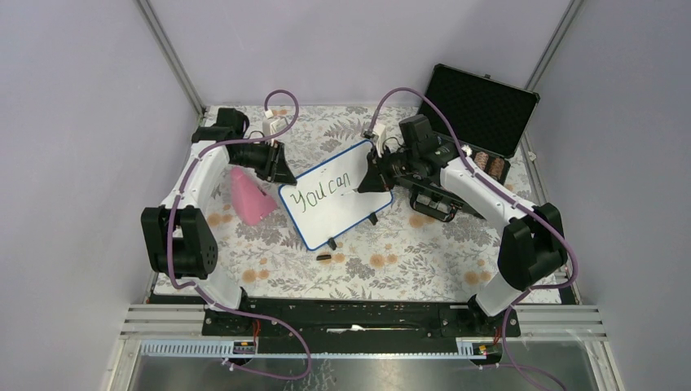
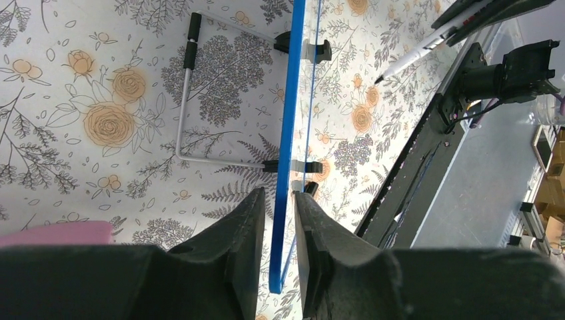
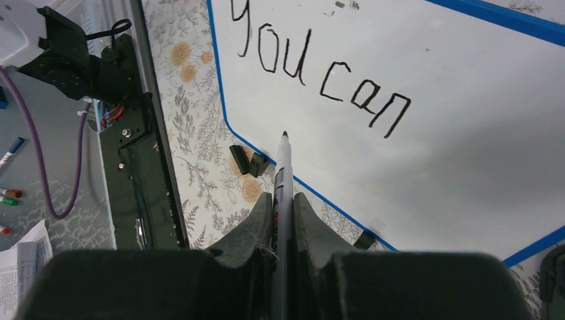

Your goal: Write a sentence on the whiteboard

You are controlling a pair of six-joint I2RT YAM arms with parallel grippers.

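Observation:
The whiteboard (image 1: 346, 213), white with a thin blue frame, stands tilted on black clip feet at mid-table. The sentence (image 1: 320, 194) reads "You can" in dark marker, also clear in the right wrist view as lettering (image 3: 320, 67). My left gripper (image 1: 283, 173) is at the board's left end. Its jaws straddle the blue edge (image 2: 288, 120) with a thin gap on each side, so the left gripper (image 2: 280, 200) is open. My right gripper (image 3: 284, 199) is shut on a marker (image 3: 284, 167). The tip points at the whiteboard (image 3: 433, 153) below the words; contact is unclear.
A pink object (image 1: 248, 195) lies left of the board. An open black foam-lined case (image 1: 481, 106) stands at the back right, with a tray of small items (image 1: 489, 165) in front of it. A small dark cap (image 1: 323, 257) lies before the board. A wire stand (image 2: 183, 113) props the board's back.

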